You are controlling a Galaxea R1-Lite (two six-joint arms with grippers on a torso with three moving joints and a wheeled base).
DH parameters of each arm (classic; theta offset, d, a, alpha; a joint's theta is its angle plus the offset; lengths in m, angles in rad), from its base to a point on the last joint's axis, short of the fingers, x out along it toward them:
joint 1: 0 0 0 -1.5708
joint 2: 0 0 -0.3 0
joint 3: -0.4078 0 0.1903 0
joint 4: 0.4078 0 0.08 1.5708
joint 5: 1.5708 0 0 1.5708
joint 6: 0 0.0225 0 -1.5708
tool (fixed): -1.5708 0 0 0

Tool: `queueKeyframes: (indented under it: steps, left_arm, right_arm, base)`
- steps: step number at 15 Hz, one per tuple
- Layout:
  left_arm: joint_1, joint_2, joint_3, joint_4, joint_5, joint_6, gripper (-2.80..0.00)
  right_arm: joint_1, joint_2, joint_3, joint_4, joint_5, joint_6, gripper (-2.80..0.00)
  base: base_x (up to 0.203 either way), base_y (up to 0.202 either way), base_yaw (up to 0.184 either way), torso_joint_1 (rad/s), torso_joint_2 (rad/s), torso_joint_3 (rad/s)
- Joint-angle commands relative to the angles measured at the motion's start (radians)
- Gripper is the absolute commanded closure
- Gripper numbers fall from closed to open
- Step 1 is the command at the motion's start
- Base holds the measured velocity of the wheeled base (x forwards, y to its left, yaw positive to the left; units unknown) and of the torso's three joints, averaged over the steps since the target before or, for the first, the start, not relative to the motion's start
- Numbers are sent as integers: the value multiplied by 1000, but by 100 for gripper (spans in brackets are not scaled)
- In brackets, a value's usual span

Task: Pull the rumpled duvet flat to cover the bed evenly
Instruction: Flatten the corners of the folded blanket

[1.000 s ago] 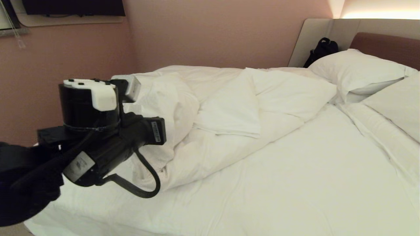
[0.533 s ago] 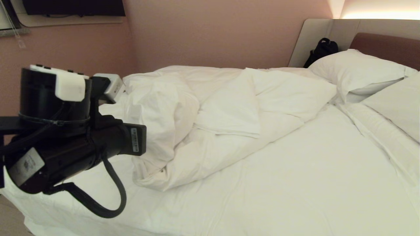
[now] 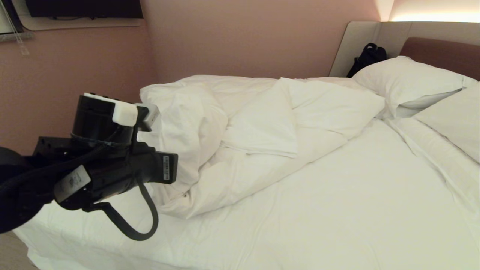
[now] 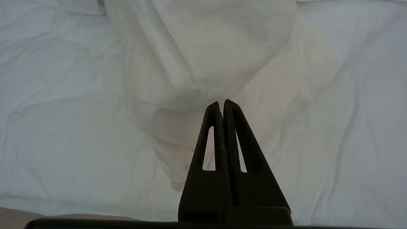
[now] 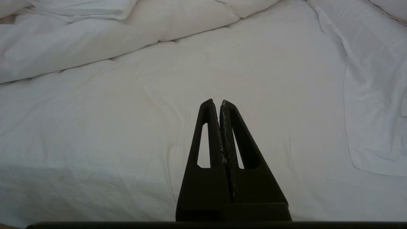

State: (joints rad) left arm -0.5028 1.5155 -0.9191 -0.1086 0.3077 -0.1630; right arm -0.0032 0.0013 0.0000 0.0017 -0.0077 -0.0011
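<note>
1. The left gripper (image 4: 221,102), jaws pressed together, pinches a hanging fold of the duvet (image 4: 203,60) above the sheet.
2. The duvet (image 3: 262,123) lies bunched along the far side of the bed (image 3: 337,210), beside the pillows (image 3: 408,80).
3. The right gripper (image 5: 216,101), closed and empty, hangs over the bare sheet.
</note>
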Motion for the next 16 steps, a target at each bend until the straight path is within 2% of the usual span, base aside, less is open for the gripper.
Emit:
queueKeyframes:
  steps: [1, 8, 12, 16]
  left_arm:
    - [3, 9, 0, -3, 2, 0, 0]
    - [1, 2, -7, -5, 1, 2, 0]
    - [1, -11, 3, -10, -7, 2, 0]
    - [1, -3, 5, -16, -7, 1, 0]
  right_arm:
    - [0, 0, 0, 0, 0, 0, 0]
    - [0, 0, 0, 0, 0, 0, 0]
    - [0, 0, 0, 0, 0, 0, 0]
    - [0, 0, 0, 0, 0, 0, 0]
  base:
    - [0, 0, 0, 0, 0, 0]
    - [0, 0, 0, 0, 0, 0]
    - [-140, 0, -1, 4, 4, 2]
    - [0, 0, 0, 0, 0, 0]
